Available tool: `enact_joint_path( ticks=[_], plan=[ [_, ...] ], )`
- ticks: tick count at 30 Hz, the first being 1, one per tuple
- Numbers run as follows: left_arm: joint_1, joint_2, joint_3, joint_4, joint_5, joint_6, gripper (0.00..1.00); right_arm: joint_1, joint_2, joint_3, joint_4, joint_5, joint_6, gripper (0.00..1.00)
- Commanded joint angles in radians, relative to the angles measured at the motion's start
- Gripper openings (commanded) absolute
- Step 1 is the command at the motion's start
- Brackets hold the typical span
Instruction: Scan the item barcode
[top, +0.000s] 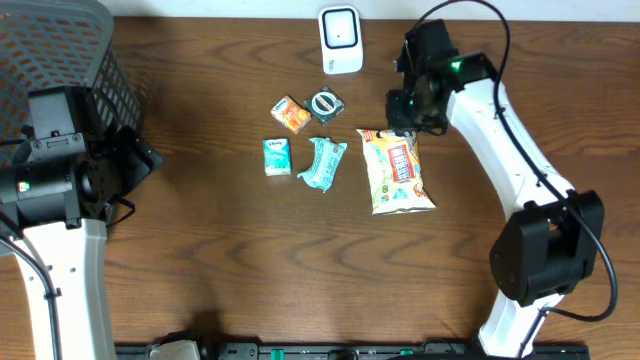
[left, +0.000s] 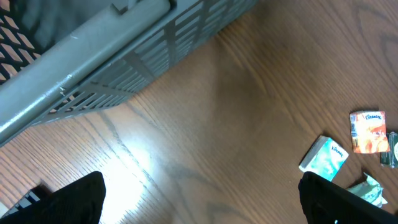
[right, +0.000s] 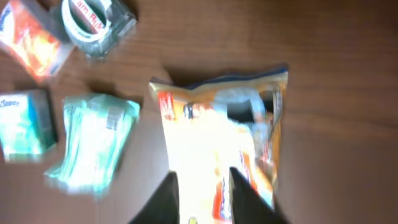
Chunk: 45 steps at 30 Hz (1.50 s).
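Right of centre, snack bag (top: 398, 172), lengthwise near-far

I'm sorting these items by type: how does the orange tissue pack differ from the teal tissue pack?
Colour: the orange tissue pack is orange, the teal tissue pack teal. Pose: the orange one lies tilted, the teal one squarer to the table edge. Neighbours: orange beside the tape roll, teal beside the crumpled teal packet. Both are small, lying flat.

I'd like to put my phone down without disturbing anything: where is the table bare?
The table is bare between the basket and the teal tissue pack, and along the front, below the chip bag. It is crowded under the scanner, where packs, tape roll and bag sit close.
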Motion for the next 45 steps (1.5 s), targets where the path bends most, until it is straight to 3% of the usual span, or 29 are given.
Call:
enact_joint_path(
  ticks=[1,5,8,21,28,37,39,42,45],
  plan=[
    [0.003,0.000,0.002,0.000,-0.003,-0.010,0.97,-0.003,0.002,0.031,-0.132,-0.016,-0.059,0.22],
    [0.003,0.000,0.002,-0.001,-0.003,-0.010,0.98,0.003,0.003,-0.029,-0.287,-0.013,-0.059,0.13],
    [0.003,0.000,0.002,0.000,-0.003,-0.010,0.98,0.016,0.003,-0.119,-0.297,-0.013,-0.058,0.15],
    [0.003,0.000,0.002,-0.001,-0.003,-0.010,0.98,0.055,0.003,-0.471,0.151,-0.017,0.015,0.25],
    [0.003,0.000,0.002,0.000,-0.003,-0.010,0.98,0.042,0.003,-0.430,0.352,0.002,0.014,0.29],
    [0.003,0.000,0.002,0.000,-0.003,-0.010,0.98,-0.002,0.003,-0.187,0.124,0.001,0.014,0.24],
    [0.003,0.000,0.002,0.000,-0.003,-0.010,0.97,0.002,0.003,-0.160,0.132,0.001,0.014,0.31],
    [0.003,0.000,0.002,-0.001,-0.003,-0.010,0.98,0.018,0.003,-0.158,0.190,0.026,0.014,0.60],
    [0.003,0.000,0.002,-0.001,-0.003,-0.010,0.98,0.045,0.021,-0.158,0.214,0.184,0.054,0.61]
  ],
)
